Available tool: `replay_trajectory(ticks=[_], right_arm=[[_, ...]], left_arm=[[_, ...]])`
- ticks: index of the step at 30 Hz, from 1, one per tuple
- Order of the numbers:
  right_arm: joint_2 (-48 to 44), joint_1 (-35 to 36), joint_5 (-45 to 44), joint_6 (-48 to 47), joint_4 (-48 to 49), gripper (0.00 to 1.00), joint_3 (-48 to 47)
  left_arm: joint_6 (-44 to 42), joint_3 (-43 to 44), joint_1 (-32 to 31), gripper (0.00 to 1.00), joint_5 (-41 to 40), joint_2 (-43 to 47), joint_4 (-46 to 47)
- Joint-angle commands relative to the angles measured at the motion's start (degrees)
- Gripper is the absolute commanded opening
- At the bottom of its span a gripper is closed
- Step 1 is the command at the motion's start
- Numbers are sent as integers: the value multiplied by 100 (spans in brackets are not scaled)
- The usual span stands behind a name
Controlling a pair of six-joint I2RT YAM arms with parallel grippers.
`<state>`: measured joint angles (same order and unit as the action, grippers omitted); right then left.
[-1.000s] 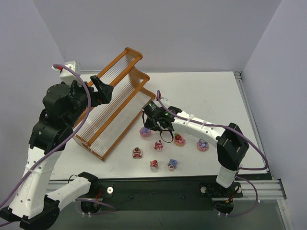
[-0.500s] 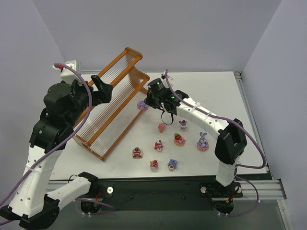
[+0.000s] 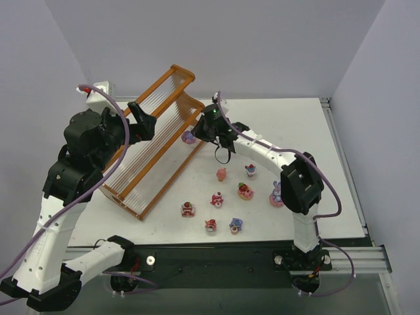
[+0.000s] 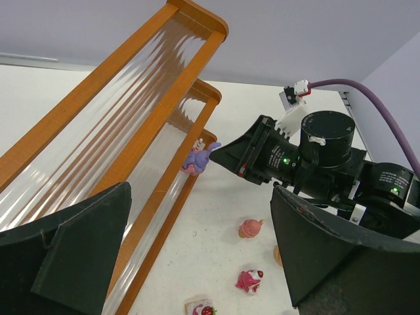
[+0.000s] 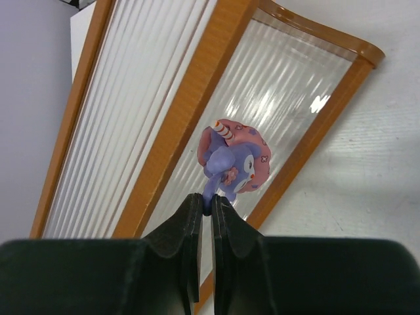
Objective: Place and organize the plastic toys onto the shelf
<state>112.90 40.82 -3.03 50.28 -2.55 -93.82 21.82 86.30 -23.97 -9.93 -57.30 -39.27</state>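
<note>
The shelf (image 3: 157, 141) is a long stepped rack with an orange frame (image 5: 197, 98) and clear ribbed tiers, and it lies diagonally at the left. My right gripper (image 3: 199, 134) is shut on the thin ear of a purple bunny toy (image 5: 235, 159) with a pink base. The toy (image 3: 189, 137) hangs over the far end of the lowest tier. The left wrist view shows the same toy (image 4: 195, 160) beside the shelf frame (image 4: 200, 18). My left gripper (image 4: 203, 252) stands open above the shelf and holds nothing. Several pink and red toys (image 3: 221, 174) lie on the table.
The loose toys are spread right of the shelf's near end: a cupcake (image 3: 251, 170), a donut (image 3: 245, 191), and small ones (image 3: 188, 209) (image 3: 210, 225) (image 3: 236, 225) near the front edge. Another toy (image 3: 276, 196) sits partly behind the right arm's elbow.
My right gripper has lifted the purple bunny toy off the table and carried it away from me, to the far end of the shelf's lowest tier. The left arm has barely shifted.
</note>
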Motion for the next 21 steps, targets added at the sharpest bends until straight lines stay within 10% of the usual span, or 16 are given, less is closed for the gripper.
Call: replay_trajectory(ticks=[1, 21], right_arm=[[214, -91, 197, -194, 738, 0, -347], [961, -127, -673, 1115, 457, 0, -541]], left_arm=[[-82, 273, -38, 97, -79, -27, 51], [-222, 291, -108, 97, -237, -98, -2]])
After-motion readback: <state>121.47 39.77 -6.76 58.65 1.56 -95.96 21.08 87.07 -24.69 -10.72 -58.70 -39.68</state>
